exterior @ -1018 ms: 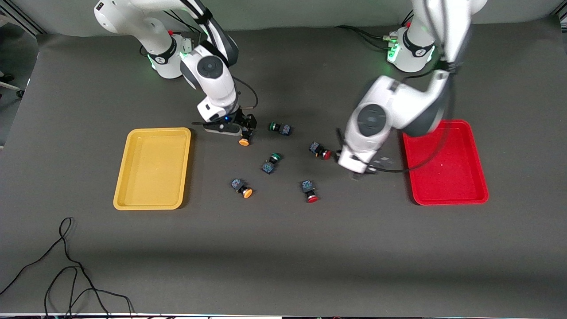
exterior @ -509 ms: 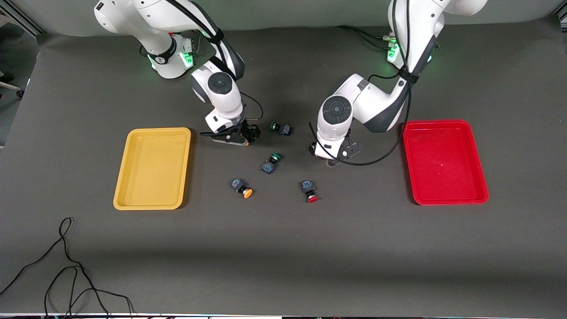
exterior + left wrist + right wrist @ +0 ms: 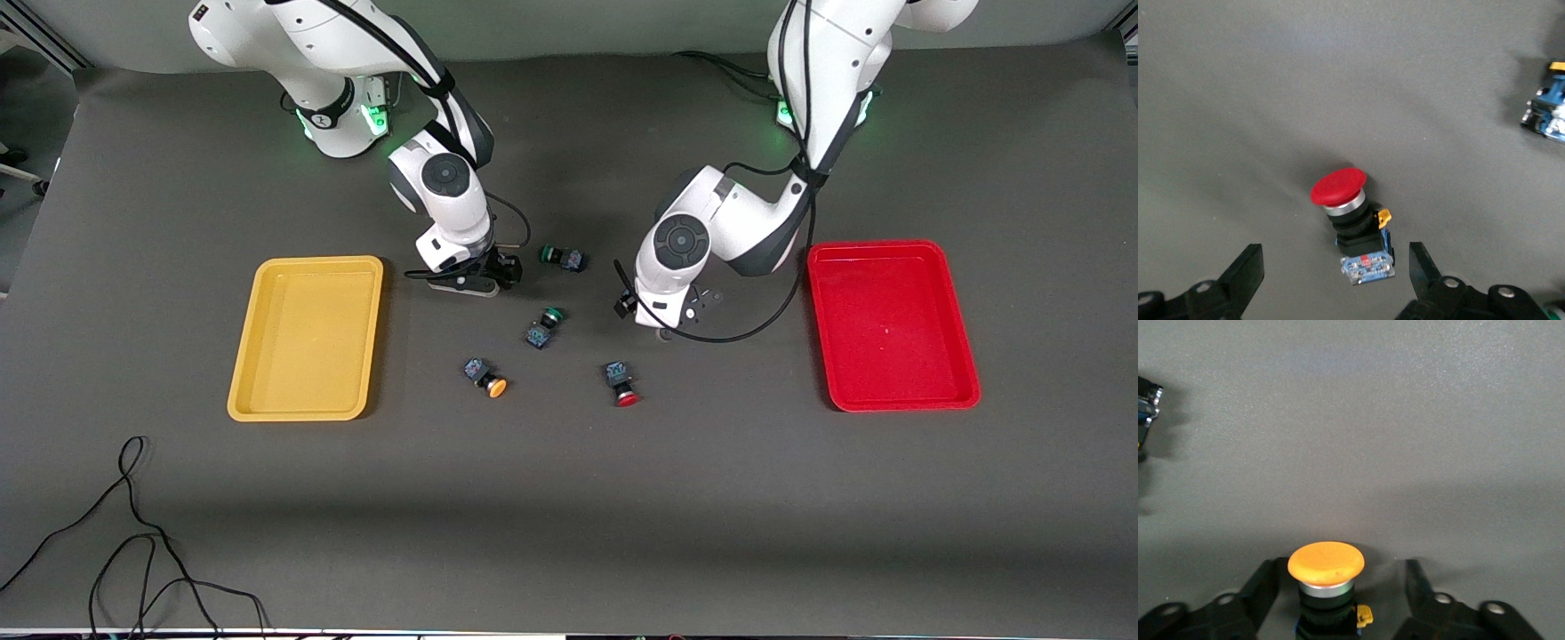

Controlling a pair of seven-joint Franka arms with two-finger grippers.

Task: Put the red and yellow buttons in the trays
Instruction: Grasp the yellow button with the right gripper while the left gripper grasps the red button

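Observation:
My left gripper [image 3: 662, 327] is low over the table, toward the right arm's end from the red tray [image 3: 889, 329]. In the left wrist view it is open [image 3: 1335, 270], its fingers [image 3: 1248, 267] on either side of a red button [image 3: 1338, 187] lying on the table, apart from it. My right gripper [image 3: 484, 283] is low beside the yellow tray [image 3: 307, 338]. In the right wrist view it is open [image 3: 1338, 587] around a yellow button [image 3: 1325, 561]. The front view hides both these buttons. A second yellow button [image 3: 491, 382] and a second red button [image 3: 622, 385] lie nearer the front camera.
Two green-capped switches [image 3: 562, 258] [image 3: 544, 325] lie between the grippers. Another switch body [image 3: 1545, 110] shows at the edge of the left wrist view. A loose black cable [image 3: 133, 533] lies near the front corner at the right arm's end.
My left arm swung from beside the red tray toward the table's middle and came down over the red button. My right gripper lowered around the yellow button, which it now hides in the front view.

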